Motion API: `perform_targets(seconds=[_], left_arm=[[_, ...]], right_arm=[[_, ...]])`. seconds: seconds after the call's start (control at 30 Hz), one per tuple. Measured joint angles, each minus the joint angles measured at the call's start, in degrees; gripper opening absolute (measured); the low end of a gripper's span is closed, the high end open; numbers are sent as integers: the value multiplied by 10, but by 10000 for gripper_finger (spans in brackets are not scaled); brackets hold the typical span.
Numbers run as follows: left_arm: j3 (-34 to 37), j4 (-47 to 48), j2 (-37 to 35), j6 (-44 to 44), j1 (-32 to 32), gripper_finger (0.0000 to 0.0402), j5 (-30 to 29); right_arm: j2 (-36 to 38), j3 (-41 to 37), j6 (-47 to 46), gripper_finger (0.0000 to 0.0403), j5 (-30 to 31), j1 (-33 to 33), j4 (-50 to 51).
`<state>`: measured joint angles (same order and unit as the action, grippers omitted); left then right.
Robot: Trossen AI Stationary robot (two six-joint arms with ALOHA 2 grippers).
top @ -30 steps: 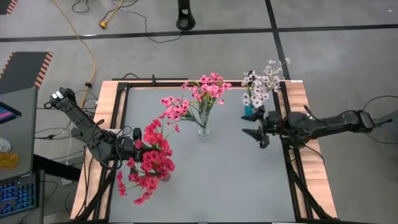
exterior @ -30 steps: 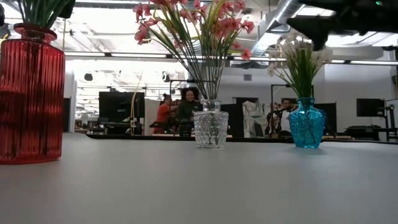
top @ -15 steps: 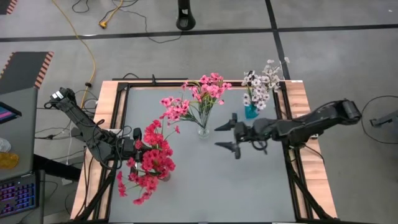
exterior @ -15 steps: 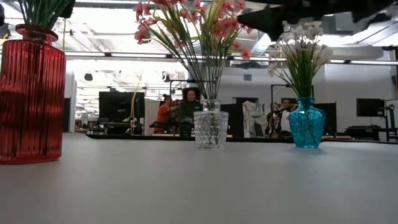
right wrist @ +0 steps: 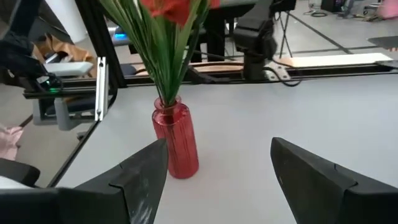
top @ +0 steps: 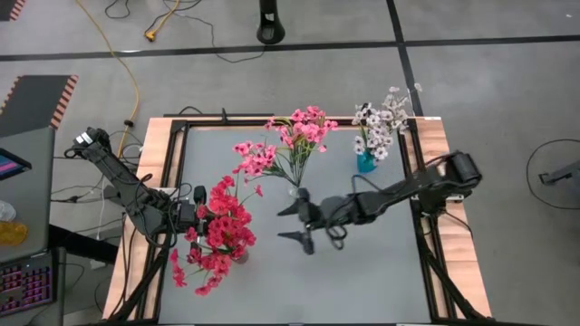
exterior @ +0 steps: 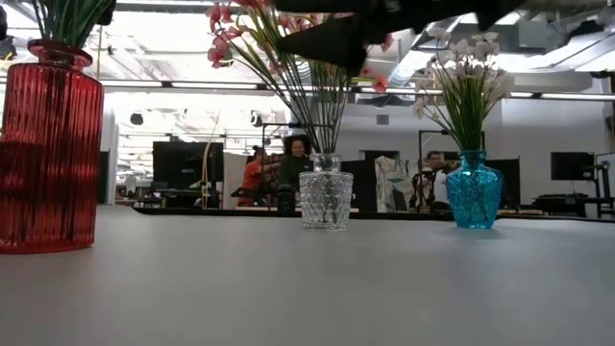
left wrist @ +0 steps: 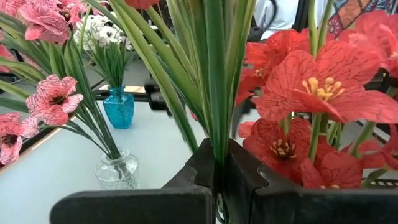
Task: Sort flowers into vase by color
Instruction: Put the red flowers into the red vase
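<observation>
A: Right tool [top: 297, 223], centre of the high view: fingers spread wide, empty, facing the red vase [right wrist: 176, 140]. Left tool [left wrist: 214, 186], lower left: clamped on red flowers [top: 220, 237] stems.

B: Advice?

A: Approach level, clear of the pink flowers [top: 283, 149] just above. Sprigs look thin-stemmed, leafy; white flowers [top: 381, 125] stand upper right on the bench [top: 362, 272].

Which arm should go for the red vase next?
Right, probably. Its hand is open and empty over mid-table, with the red vase straight ahead in its wrist view. The left hand is shut on red flower stems in that vase.
</observation>
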<state>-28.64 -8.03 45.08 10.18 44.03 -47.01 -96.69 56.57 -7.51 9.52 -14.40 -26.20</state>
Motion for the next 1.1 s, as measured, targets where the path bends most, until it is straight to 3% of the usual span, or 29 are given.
perform_targets(seconds=[0.27,0.57,1.1], left_arm=[[0,1,0,0,0,0,-1],[0,4,0,0,0,0,-1],[0,13,0,-14,0,0,2]], right_arm=[[-150,147,15,311,0,-12,1],[-264,290,61,311,-1,-27,0],[-359,378,65,311,12,-27,2]])
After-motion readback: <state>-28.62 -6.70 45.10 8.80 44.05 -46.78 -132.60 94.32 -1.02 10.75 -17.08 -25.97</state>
